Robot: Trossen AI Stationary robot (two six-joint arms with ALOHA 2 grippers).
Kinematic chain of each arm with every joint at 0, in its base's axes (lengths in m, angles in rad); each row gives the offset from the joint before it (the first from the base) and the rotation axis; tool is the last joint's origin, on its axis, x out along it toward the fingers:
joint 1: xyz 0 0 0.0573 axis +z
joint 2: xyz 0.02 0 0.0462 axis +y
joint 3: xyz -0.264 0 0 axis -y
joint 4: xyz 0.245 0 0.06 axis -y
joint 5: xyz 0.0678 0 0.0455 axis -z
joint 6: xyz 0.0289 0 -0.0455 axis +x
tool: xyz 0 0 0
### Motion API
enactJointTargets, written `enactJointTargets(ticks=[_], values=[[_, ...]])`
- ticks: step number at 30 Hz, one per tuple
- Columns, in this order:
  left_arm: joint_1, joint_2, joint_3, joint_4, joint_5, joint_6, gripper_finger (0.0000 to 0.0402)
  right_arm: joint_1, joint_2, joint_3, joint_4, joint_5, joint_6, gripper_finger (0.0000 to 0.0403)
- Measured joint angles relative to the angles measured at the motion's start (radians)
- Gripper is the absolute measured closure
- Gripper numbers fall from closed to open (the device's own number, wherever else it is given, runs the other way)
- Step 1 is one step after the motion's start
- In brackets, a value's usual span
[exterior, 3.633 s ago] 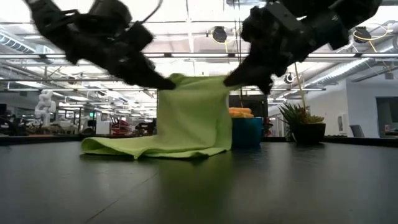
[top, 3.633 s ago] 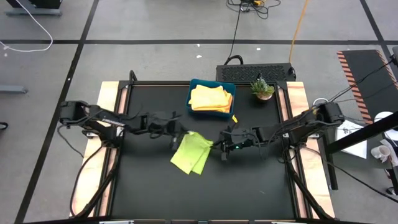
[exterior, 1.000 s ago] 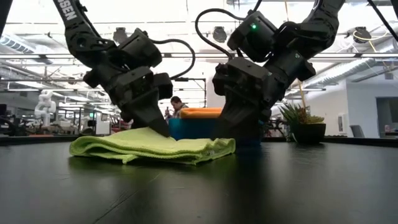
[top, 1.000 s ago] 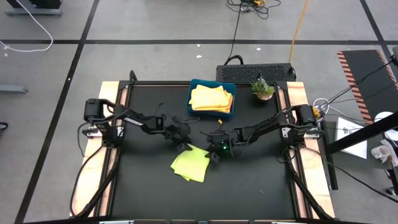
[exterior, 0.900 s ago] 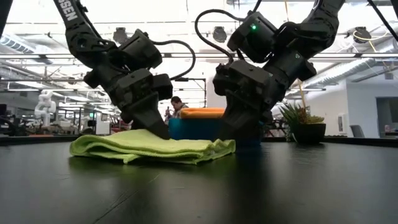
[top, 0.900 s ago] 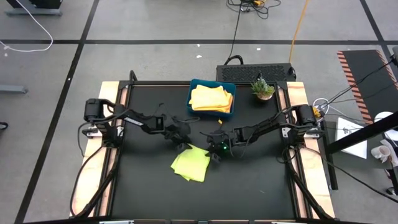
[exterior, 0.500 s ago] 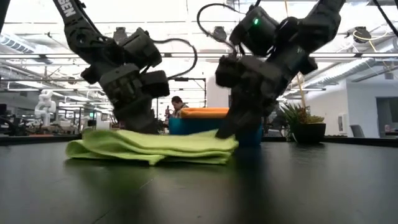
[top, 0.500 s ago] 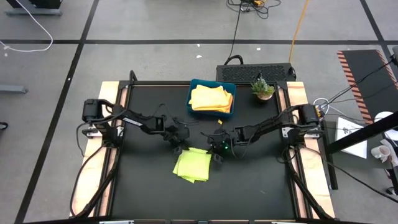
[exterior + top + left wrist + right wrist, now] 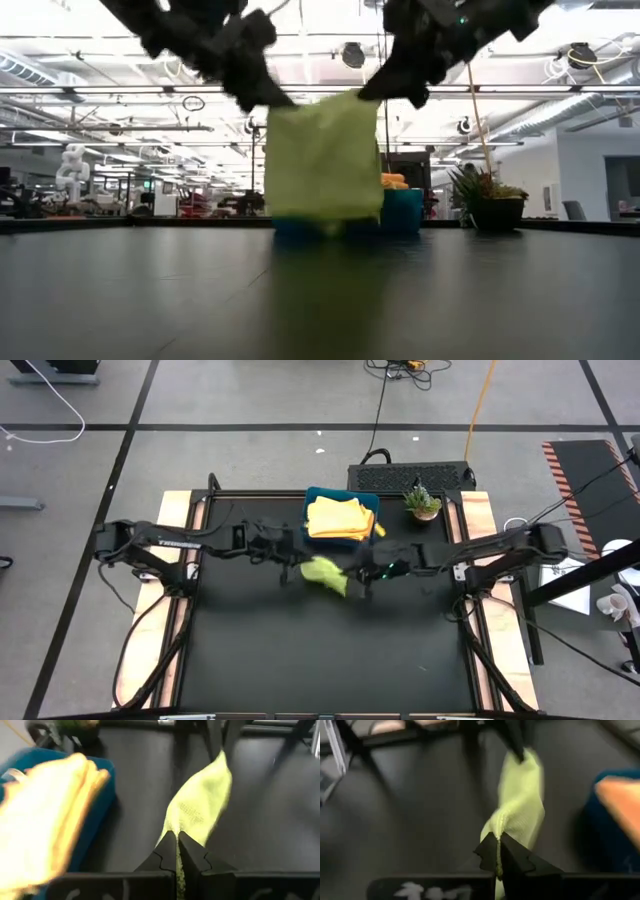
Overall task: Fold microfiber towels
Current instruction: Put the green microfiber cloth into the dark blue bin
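Folded lime green towel [image 9: 322, 155] hangs lifted above the table [image 9: 250, 650].
Left gripper [image 9: 177, 851] and right gripper [image 9: 498, 851] each pinch a top corner, fingers closed.

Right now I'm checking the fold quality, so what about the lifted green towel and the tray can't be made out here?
- Lime green towel, low view: motion blur hides fold layers; it also covers much of the blue tray.
- Left claw and right claw, wrist views: shut on the towel's edge, hiding the pinched corners.
- Yellow towels, high view: too small to count.
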Motion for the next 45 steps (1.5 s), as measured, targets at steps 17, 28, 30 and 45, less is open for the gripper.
enactJointTargets(ticks=[17,28,30,45], values=[[0.211,-0.009,0.233,0.055,-0.051,0.195,0.0400,-0.367,-0.202,0.002,0.051,0.026,-0.240,0.0403],[0.374,0.205,0.243,0.328,0.054,0.228,0.0401,-0.568,-0.121,0.002,0.115,-0.015,-0.323,0.0403],[0.405,0.244,0.252,0.368,0.077,0.228,0.0400,-0.601,-0.095,0.002,0.143,-0.030,-0.337,0.0403],[0.494,0.488,0.459,0.407,0.107,0.453,0.0398,-0.814,0.084,0.002,0.329,-0.180,-0.392,0.0403]])
